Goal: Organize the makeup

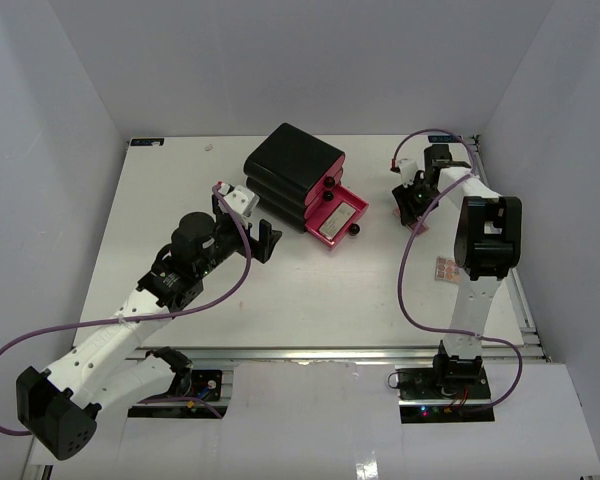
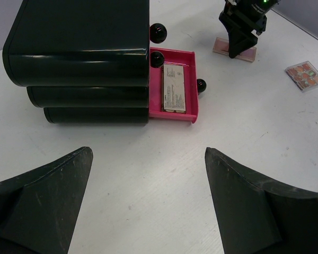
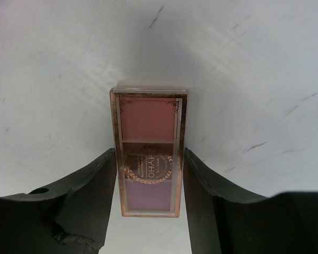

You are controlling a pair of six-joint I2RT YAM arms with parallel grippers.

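A flat pink palette (image 3: 148,119) lies on the white table with my right gripper (image 3: 149,152) down over it, its fingers (image 3: 98,180) pressed against both long sides. In the left wrist view that palette (image 2: 248,54) peeks out under the right gripper (image 2: 238,48). A second small palette (image 1: 446,269) (image 2: 306,75) lies nearer the table's right edge. A slim tan-and-silver case (image 2: 174,87) rests in the open pink drawer (image 2: 193,90) of the black box (image 1: 292,165). My left gripper (image 1: 265,240) (image 2: 148,159) hangs open in front of the box, holding nothing.
The black box (image 2: 79,47) stands at the back middle, its lowest drawer (image 1: 355,205) pulled out to the right with black knobs (image 2: 201,85). A purple cable (image 1: 420,135) loops over the right arm. The table's right rail (image 1: 525,310) is close to the second palette.
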